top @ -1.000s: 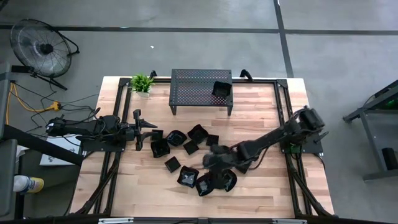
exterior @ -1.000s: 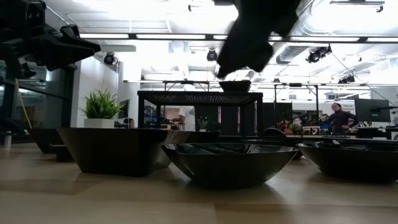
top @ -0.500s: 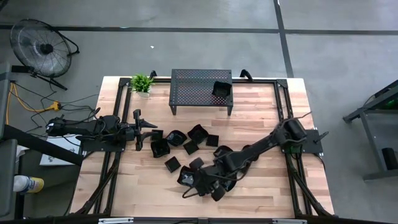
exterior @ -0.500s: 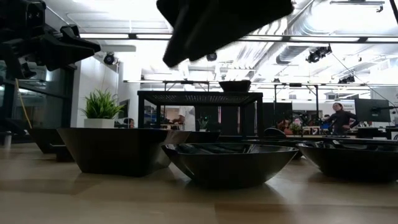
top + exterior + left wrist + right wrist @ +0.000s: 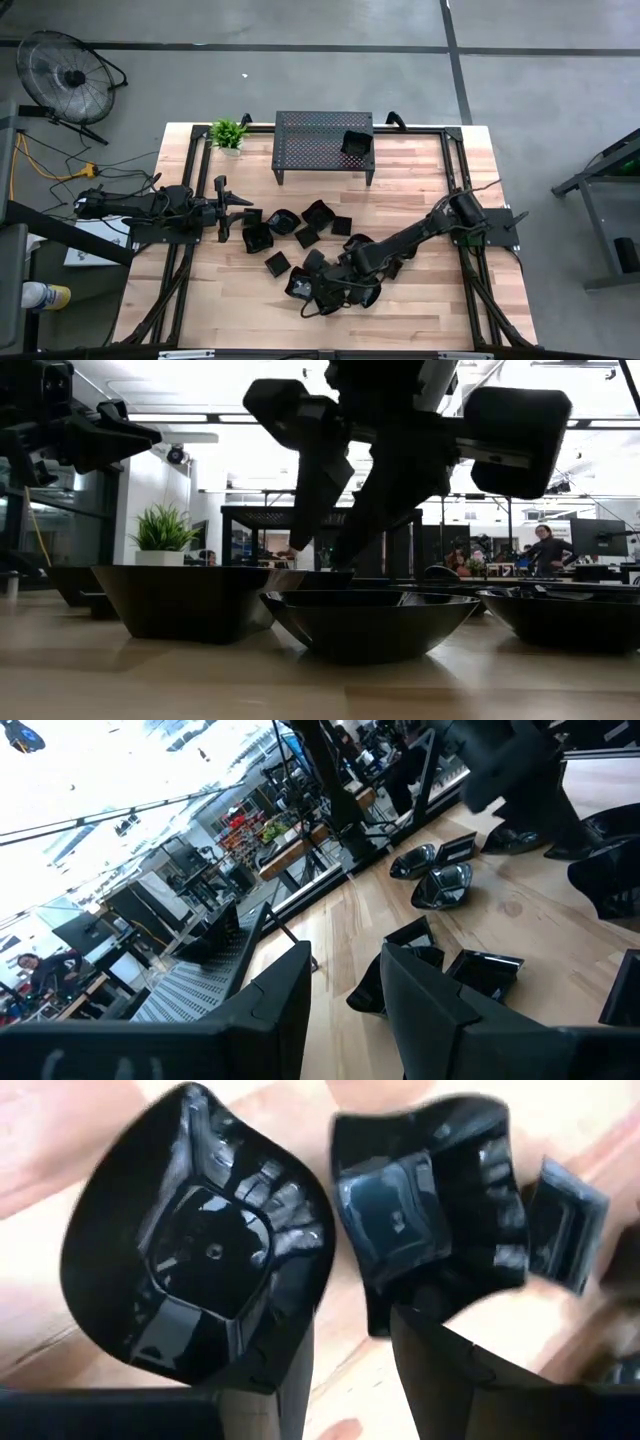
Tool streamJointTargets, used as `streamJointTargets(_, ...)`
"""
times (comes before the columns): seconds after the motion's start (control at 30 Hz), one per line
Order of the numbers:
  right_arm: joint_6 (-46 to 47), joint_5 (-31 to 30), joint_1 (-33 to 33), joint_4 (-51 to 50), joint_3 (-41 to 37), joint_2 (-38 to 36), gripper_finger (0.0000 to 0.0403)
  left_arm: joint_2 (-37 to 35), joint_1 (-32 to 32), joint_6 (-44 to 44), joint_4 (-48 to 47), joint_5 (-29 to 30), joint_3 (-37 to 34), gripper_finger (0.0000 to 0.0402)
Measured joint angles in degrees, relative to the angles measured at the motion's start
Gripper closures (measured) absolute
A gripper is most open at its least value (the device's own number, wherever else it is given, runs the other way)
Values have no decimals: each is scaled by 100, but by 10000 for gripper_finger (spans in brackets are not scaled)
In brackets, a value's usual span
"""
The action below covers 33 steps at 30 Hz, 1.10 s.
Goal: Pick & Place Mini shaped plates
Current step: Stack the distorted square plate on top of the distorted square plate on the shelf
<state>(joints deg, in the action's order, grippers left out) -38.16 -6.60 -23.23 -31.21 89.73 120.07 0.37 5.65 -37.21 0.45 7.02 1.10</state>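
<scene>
The right gripper (image 5: 322, 296) hangs low over the front part of the group of mini shaped plates (image 5: 300, 240), and its two dark fingers (image 5: 445, 1370) stand apart with a free gap between them, holding nothing. Just under these fingers lies a roundish plate (image 5: 195, 1240), glossy and with a deep middle, and one finger partly covers its edge. Beside the same fingers is a square plate (image 5: 390, 1215) that sits inside a bigger dish, and a further small plate (image 5: 565, 1220) rests near it. In the low view the gripper comes down behind a wide front bowl (image 5: 365, 622), with two more dishes at both sides. Farther from the right gripper, toward the left arm, the other plates are spread on the wooden table (image 5: 420, 190). The left gripper (image 5: 232, 205) waits at the edge of this group, above the table, its fingers (image 5: 430, 1010) separated and empty. Beyond all plates stands the black perforated stand (image 5: 322, 135), and one plate (image 5: 356, 142) lies on top of it, well apart from both grippers. A small green plant (image 5: 228, 132) is beside the stand.
</scene>
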Motion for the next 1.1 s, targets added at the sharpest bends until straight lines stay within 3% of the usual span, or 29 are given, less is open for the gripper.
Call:
streamJointTargets(0.4,-1080,-169,11,0,1,196,273,1,0,0,0,0,0,282)
streamJointTargets(0.87,-1252,-452,29,347,0,348,274,0,0,0,-1,-2,0,282)
streamJointTargets(1.1,-1327,-543,27,353,0,348,299,2,0,0,0,-2,0,282)
